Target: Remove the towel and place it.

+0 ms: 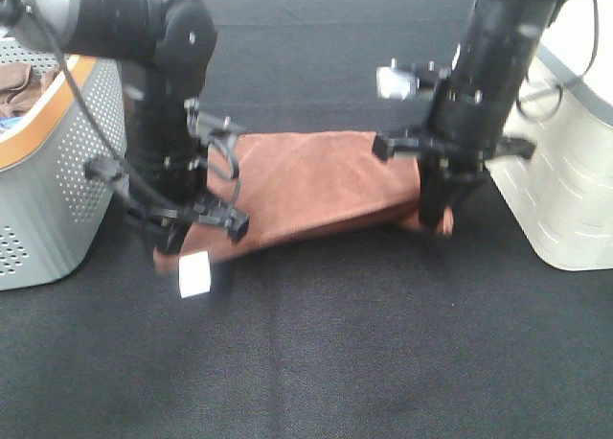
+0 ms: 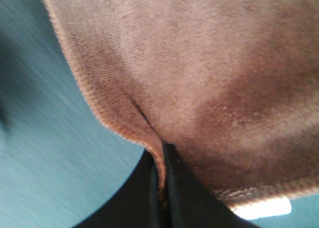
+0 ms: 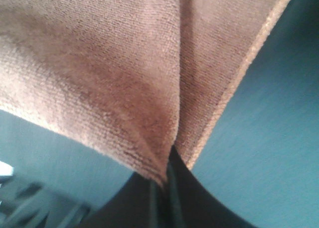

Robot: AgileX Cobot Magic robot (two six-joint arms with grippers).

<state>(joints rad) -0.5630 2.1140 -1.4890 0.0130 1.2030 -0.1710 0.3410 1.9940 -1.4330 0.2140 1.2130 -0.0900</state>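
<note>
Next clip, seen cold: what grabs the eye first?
A brown towel lies stretched across the middle of the black surface, with the left gripper shut on its left end and the right gripper on its right end. A perforated grey basket stands at the left edge and a white bin at the right.

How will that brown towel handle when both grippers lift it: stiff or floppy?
Likely floppy: the towel creases into folds where the left gripper and right gripper pinch its edges. It will probably sag in the middle between them. Its plush pile looks grippy, so slipping out seems unlikely.
</note>
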